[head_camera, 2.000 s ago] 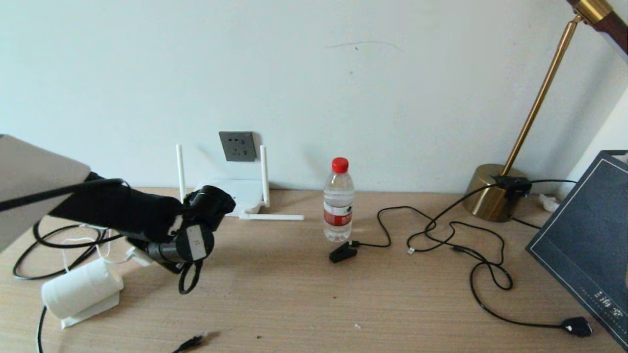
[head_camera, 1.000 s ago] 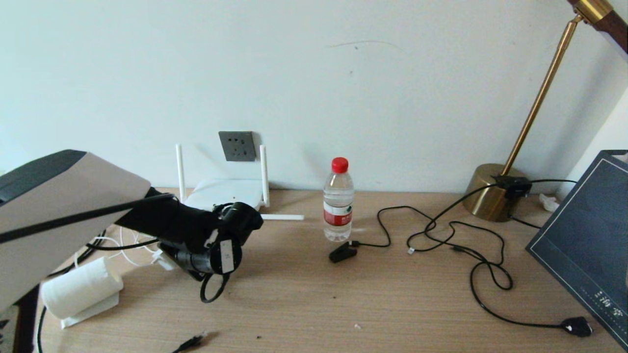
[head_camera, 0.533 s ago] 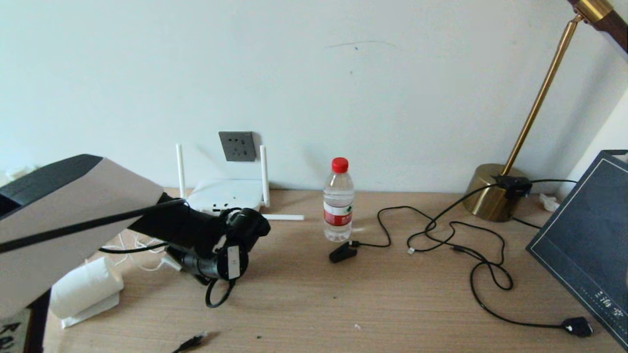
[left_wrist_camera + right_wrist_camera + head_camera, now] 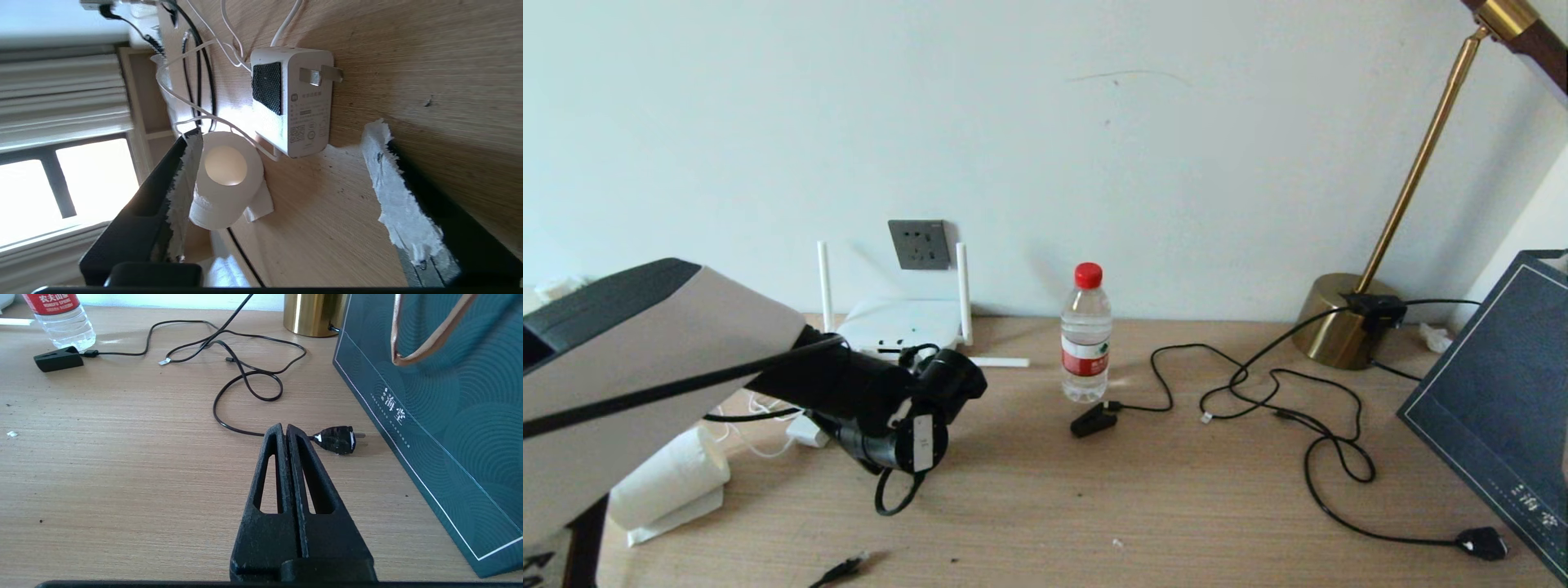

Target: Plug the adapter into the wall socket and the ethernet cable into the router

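The adapter lies on its side on the wooden bench, just ahead of the left gripper and roughly in line with the gap between its jaws, but apart from them — neither finger touches it. The jaws stand spread wide and hold nothing; their inner faces carry ragged strips of white padding. In the head view the left gripper is low over the bench at the near left, with the adapter showing as a small white block at its tip.

The adapter is a white plastic cube with rounded edges, one dark textured square face, two flat metal prongs lying level with the bench, and a thin white cord curling away behind it. A white paper roll lies just beside it.

The wall socket, a dark grey square plate, sits on the wall above the router — a flat white rounded box with upright stick antennas, standing at the back of the bench. The black ethernet cable's connector lies at the near edge.

The right gripper hangs over the bench's right side, its black jaws pressed together and empty, near a black plug.
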